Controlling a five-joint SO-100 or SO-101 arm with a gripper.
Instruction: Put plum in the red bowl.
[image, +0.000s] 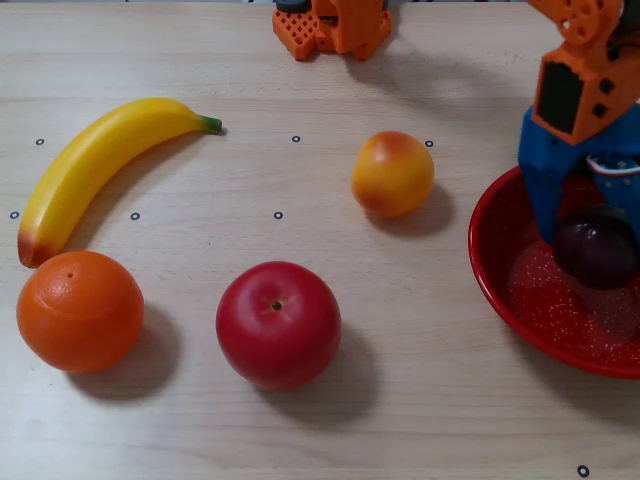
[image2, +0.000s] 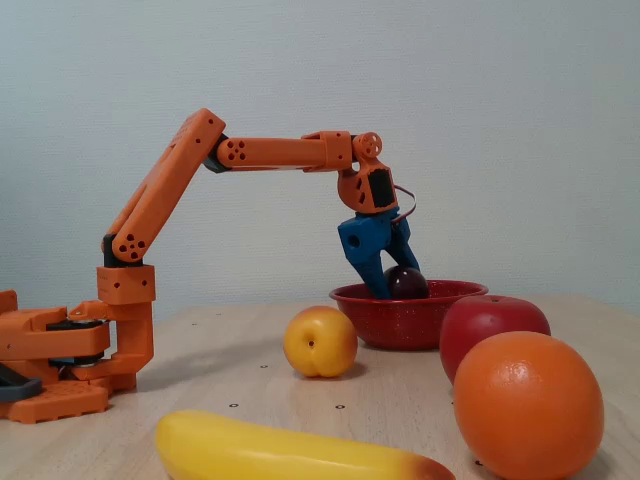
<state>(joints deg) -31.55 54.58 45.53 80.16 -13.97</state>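
Note:
The small dark purple plum (image: 598, 252) hangs inside the red bowl (image: 487, 272) at the right edge of the overhead view. My blue gripper (image: 595, 235) is shut on it, one finger down its left side and the other partly cut off by the frame edge. In the fixed view the plum (image2: 407, 282) sits half below the rim of the red bowl (image2: 400, 325), still held off the bowl's floor by the gripper (image2: 400, 285).
A yellow-orange peach (image: 392, 173) lies just left of the bowl. A red apple (image: 278, 324), an orange (image: 79, 311) and a banana (image: 100, 165) lie further left. The orange arm base (image: 335, 25) stands at the table's far edge.

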